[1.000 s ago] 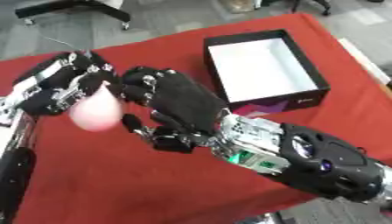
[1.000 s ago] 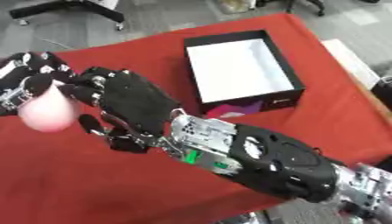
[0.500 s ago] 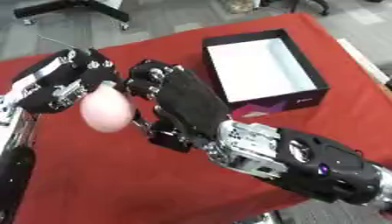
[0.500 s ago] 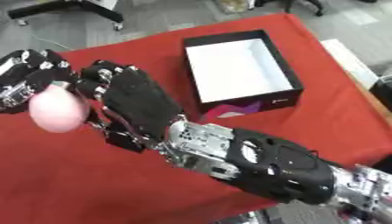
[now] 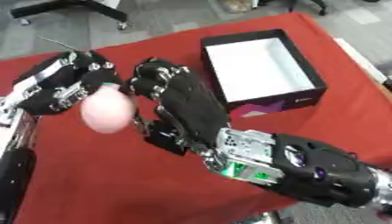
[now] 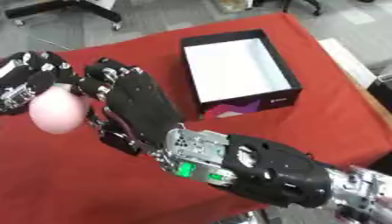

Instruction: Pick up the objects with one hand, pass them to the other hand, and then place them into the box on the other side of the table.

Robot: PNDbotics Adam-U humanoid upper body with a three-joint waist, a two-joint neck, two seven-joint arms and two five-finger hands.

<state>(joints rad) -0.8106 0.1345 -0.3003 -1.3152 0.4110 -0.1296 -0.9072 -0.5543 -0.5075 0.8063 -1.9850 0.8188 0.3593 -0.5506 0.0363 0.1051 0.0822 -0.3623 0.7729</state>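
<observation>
A pale pink egg-shaped object (image 5: 107, 113) hangs above the red table, held by my left hand (image 5: 63, 85), whose fingers curl round its top. My right hand (image 5: 182, 101) stands right beside it, back toward the camera, fingers curled in next to the object's right side. Whether those fingers touch the object is hidden. The black box (image 5: 303, 65) with a white inside sits at the table's far right, with nothing in it.
The red tablecloth (image 5: 92, 183) covers the whole table. A pink and purple patch (image 5: 259, 107) shows on the box's front wall. Grey floor and a chair base (image 5: 70, 9) lie beyond the far edge.
My right hand has risen and its fingers have curled in further alongside the pink object. The left hand with the object has stayed in place.
</observation>
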